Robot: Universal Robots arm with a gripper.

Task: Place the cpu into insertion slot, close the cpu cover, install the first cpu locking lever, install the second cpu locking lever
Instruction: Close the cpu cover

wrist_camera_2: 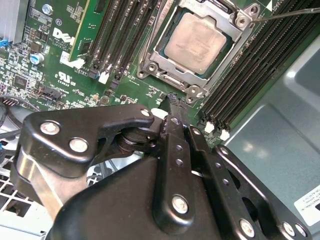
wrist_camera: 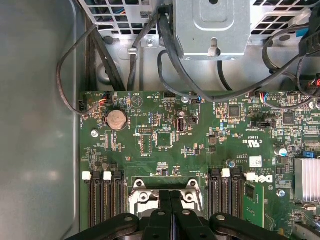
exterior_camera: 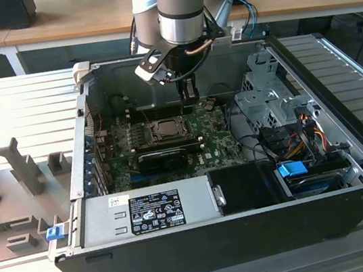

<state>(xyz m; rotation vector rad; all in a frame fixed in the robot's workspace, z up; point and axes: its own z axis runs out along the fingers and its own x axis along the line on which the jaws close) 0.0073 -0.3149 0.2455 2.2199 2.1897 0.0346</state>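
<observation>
Gripper (exterior_camera: 190, 96) at the arm's end, hanging inside the open computer case (exterior_camera: 252, 242), just beside the socket (exterior_camera: 167, 131) and above the green motherboard (exterior_camera: 215, 134). Fingers (wrist_camera_2: 175, 145) pressed together in both wrist views, nothing seen pinched at the tips. Cpu (wrist_camera_2: 197, 42) lying flat inside the socket, its pale metal top clear in the second wrist view, barely told apart from the socket in the exterior view. Cpu cover (wrist_camera_2: 152, 62) down flat around the cpu, framing it on the sides that show. Far edge of the socket cropped by the picture's border in the second wrist view. Thin metal rod (wrist_camera_2: 287, 14) leading away from one socket corner, cut off at the picture's edge; hard to say whether latched. Most of the socket hidden behind the black fingers in the first wrist view, with part of its silvery rim showing past them. Memory slots (wrist_camera: 105, 200) flanking the socket on both sides, partly hidden behind the gripper's links. Round coin battery (wrist_camera: 116, 120) well apart from the socket, further along the motherboard
</observation>
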